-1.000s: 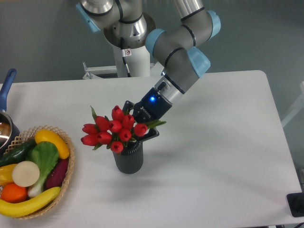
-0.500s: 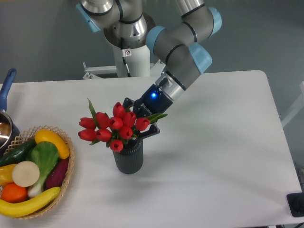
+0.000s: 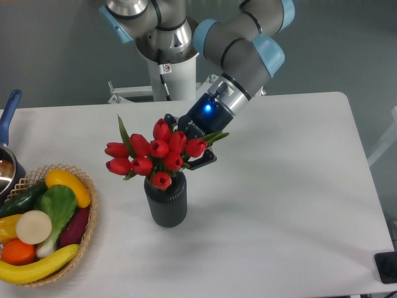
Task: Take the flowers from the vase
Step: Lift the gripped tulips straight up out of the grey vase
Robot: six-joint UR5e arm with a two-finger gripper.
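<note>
Flowers [image 3: 152, 154] stand bunched in the vase [image 3: 165, 200] on the tabletop [image 3: 279, 186], the hand [image 3: 189, 149] clamped on their stems behind the buds (light, soft things, best held low on the stems).

White table [image 3: 291, 186], rounded corners. On it: dark ribbed vase [image 3: 166, 202], upright, left of centre; wicker basket [image 3: 93, 214] of fruit and vegetables at the left edge; a pot [image 3: 7, 162] with blue handle beside the basket, cut off by the frame.
</note>
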